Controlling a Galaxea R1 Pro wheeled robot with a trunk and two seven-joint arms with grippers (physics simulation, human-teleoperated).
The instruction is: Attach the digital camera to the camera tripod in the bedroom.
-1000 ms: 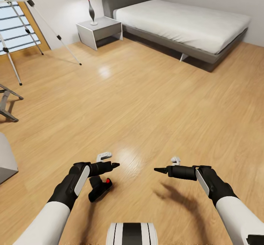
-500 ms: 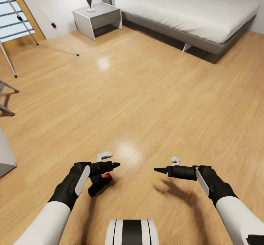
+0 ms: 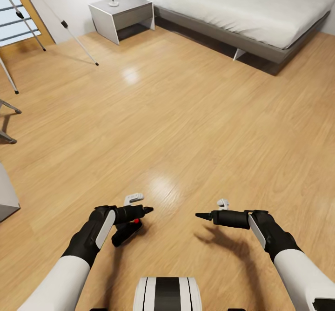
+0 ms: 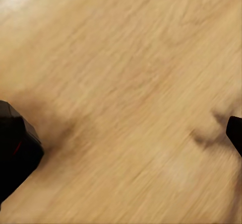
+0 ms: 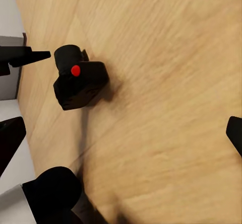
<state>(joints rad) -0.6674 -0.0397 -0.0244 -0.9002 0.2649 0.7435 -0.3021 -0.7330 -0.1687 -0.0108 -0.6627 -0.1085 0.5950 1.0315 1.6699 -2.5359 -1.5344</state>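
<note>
**Head view: bedroom floor**

The digital camera [image 3: 126, 233] is seen on the light wood floor [image 3: 186, 129] beside the left gripper [image 3: 139, 204], held apart like the right gripper [image 3: 211, 210]. The camera tripod [image 3: 56, 17] stands near the window, the grey bed [image 3: 242, 8] beyond.

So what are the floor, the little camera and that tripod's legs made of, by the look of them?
The floor looks like light varnished wood: plank grain and a glossy highlight. The digital camera seems matte black plastic, no shine, with a red button. The camera tripod legs look like thin pale metal tubes with black joints, though that stays a guess in these renders.
</note>
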